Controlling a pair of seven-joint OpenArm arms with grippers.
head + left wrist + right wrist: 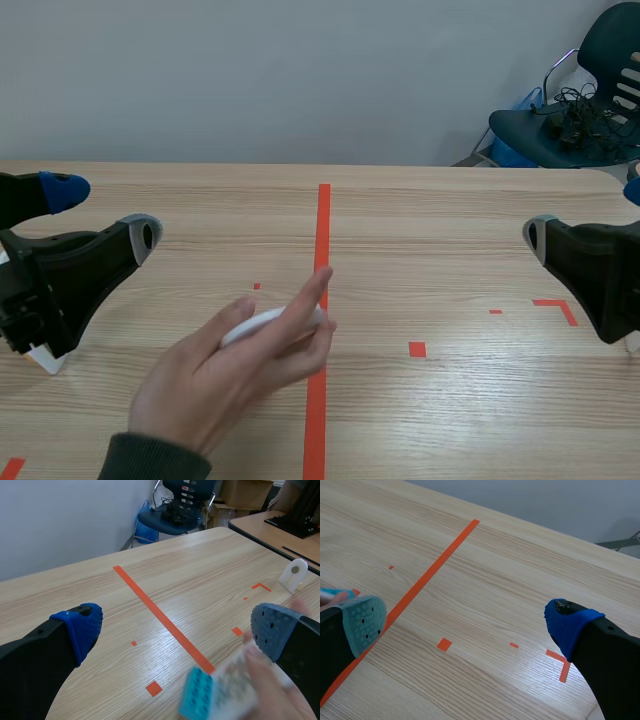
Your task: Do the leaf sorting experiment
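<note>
Near the middle of the counter (450, 225), a person's hand (225, 375) holds a white thing with a teal end (262, 322) by the red tape line (323, 230). No leaves can be seen. The left gripper (100, 212) and the right gripper (588, 212) sit wide open, holding nothing. The sorting looks not yet begun.

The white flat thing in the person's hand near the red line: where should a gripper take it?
Probably at its teal end, the part of the white flat thing that sticks out free of the hand. Come from the side away from the palm, since the hand covers the rest; the open left gripper looks nearer. Waiting until the hand lets go seems safer.
</note>
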